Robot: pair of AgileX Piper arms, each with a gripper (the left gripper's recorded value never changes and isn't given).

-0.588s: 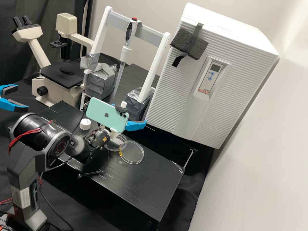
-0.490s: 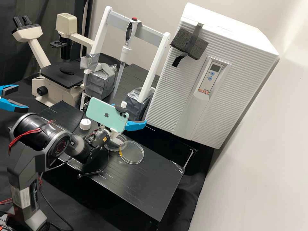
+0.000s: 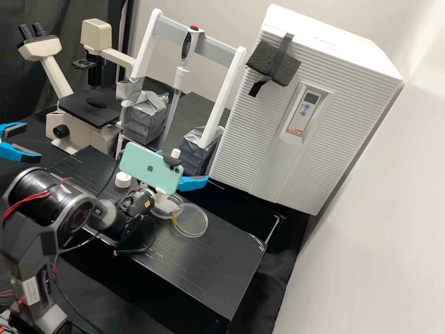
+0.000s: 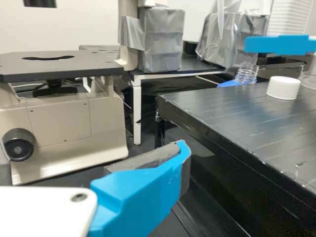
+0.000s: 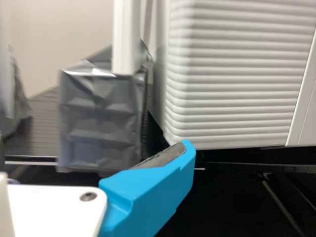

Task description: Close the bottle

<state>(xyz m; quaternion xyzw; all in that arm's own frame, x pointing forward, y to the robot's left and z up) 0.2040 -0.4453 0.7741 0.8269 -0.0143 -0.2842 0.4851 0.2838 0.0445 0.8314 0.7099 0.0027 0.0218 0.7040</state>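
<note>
Right hand (image 4: 236,63) spread, grasping nothing that can be made out, a blue finger above and to the right of the open bottle (image 4: 245,74). Shows only neck and shoulder above the far edge of the tabletop (image 3: 208,260), so cannot tell whether standing on it or just past it. Near the bottle but apart, the white cap (image 4: 283,87), flat on the tabletop. Farther out, left hand (image 3: 28,141) released and empty, off the tabletop beside the microscope (image 3: 76,111). Likely risks from here: tipping so light a bottle with a finger closing off-centre; squirting the low cap sideways with a shallow pinch; cross-threading it if set on tilted. Also sweeping the petri dish (image 3: 190,220) with the right arm's wrist.
</note>
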